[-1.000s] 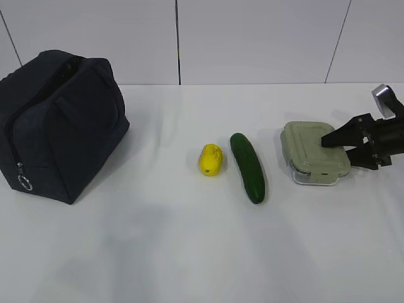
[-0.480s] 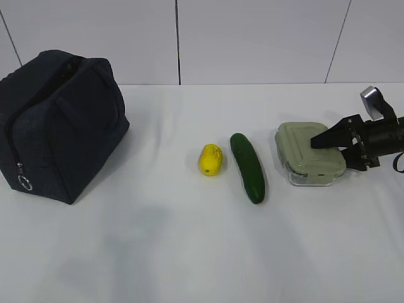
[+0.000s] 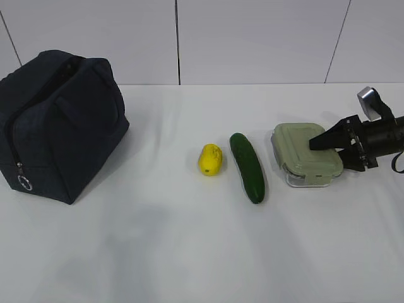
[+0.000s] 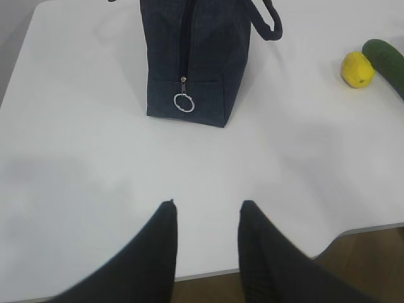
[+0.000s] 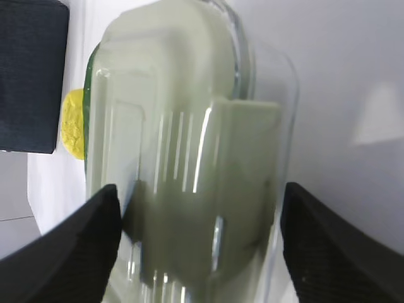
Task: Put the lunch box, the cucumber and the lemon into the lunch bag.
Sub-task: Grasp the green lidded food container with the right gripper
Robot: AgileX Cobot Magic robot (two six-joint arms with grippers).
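Note:
The lunch box (image 3: 307,154), clear with a sage-green lid, lies at the right on the white table. My right gripper (image 3: 325,150) reaches over it from the right. In the right wrist view its jaws (image 5: 199,188) stand wide on either side of the box (image 5: 189,158). The cucumber (image 3: 247,166) lies just left of the box, and the lemon (image 3: 211,160) left of that. The navy lunch bag (image 3: 60,123) stands at the far left. My left gripper (image 4: 208,203) is open and empty over the table's near edge, facing the bag (image 4: 196,57).
The bag's zipper ring pull (image 4: 184,102) hangs low on its near end. The lemon (image 4: 357,69) and the cucumber tip (image 4: 386,55) show at the left wrist view's right edge. The table's front edge (image 4: 265,268) runs under the left gripper.
My right gripper has moved left further over the lunch box. The box has slid a little left, towards the cucumber. Nothing else has moved.

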